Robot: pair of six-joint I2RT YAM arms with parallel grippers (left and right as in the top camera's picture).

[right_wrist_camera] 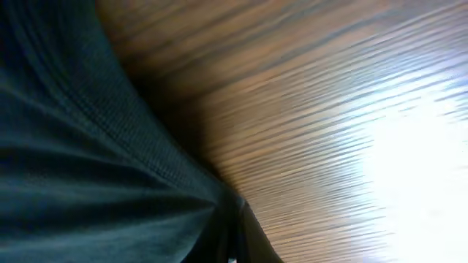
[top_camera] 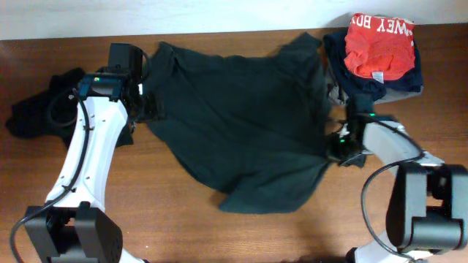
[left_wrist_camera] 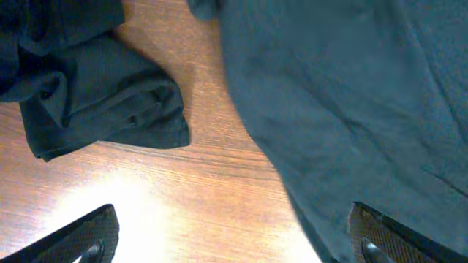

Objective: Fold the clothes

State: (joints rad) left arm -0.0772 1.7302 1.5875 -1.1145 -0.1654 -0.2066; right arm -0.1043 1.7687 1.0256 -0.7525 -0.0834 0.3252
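Note:
A large dark green T-shirt (top_camera: 241, 124) lies spread and creased across the middle of the wooden table. My left gripper (top_camera: 150, 108) is at its left edge. In the left wrist view the jaws (left_wrist_camera: 230, 245) are open wide, with the right finger over the shirt's edge (left_wrist_camera: 351, 95) and the left over bare wood. My right gripper (top_camera: 338, 150) is at the shirt's right edge. In the right wrist view it (right_wrist_camera: 232, 252) is shut on a pinched fold of the shirt (right_wrist_camera: 88, 168), low over the table. A crumpled black garment (top_camera: 36, 109) lies at the far left and also shows in the left wrist view (left_wrist_camera: 95, 95).
A stack of folded clothes sits at the back right corner, with a red garment with white lettering (top_camera: 380, 47) on top of dark navy cloth (top_camera: 344, 73). Bare wood (top_camera: 161, 197) runs along the table's front, below the shirt.

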